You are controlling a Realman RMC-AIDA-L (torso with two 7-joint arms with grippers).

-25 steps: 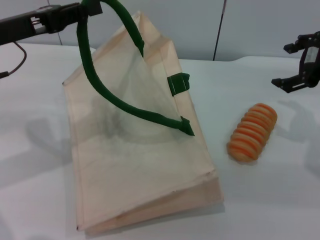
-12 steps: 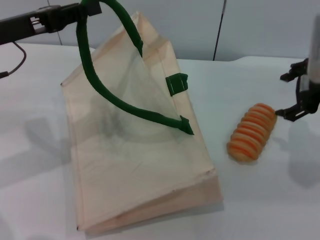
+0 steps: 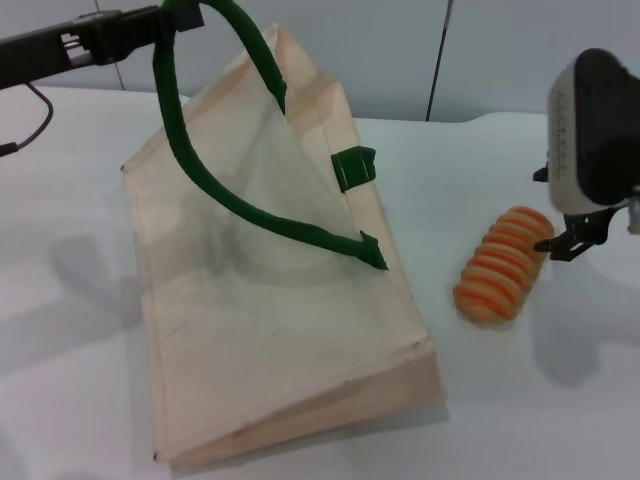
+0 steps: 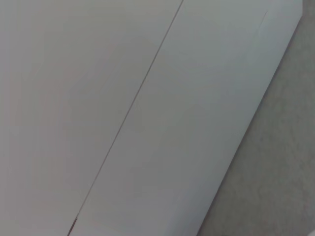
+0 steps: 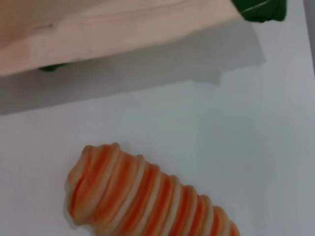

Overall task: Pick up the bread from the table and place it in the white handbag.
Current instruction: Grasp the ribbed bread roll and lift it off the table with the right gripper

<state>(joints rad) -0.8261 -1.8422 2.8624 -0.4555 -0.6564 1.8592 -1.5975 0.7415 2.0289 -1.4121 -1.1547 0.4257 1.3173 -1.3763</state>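
- at the table's (image 3: 520, 400) nine o'clock side stands the large cream cloth white handbag (image 3: 270, 330), mouth lifted; what is inside cannot be told.
- at eleven o'clock, the left gripper (image 3: 165, 20) is clamped on the bag's dark green looped strap handle (image 3: 200, 170), holding it up.
- at three o'clock, the small tan-orange ridged toy bread (image 3: 504, 263) lies on the plain white table, apart from the bag.
- just past the bread's far end, the right gripper (image 3: 565, 215) hangs low with fingers spread, gripping nothing.
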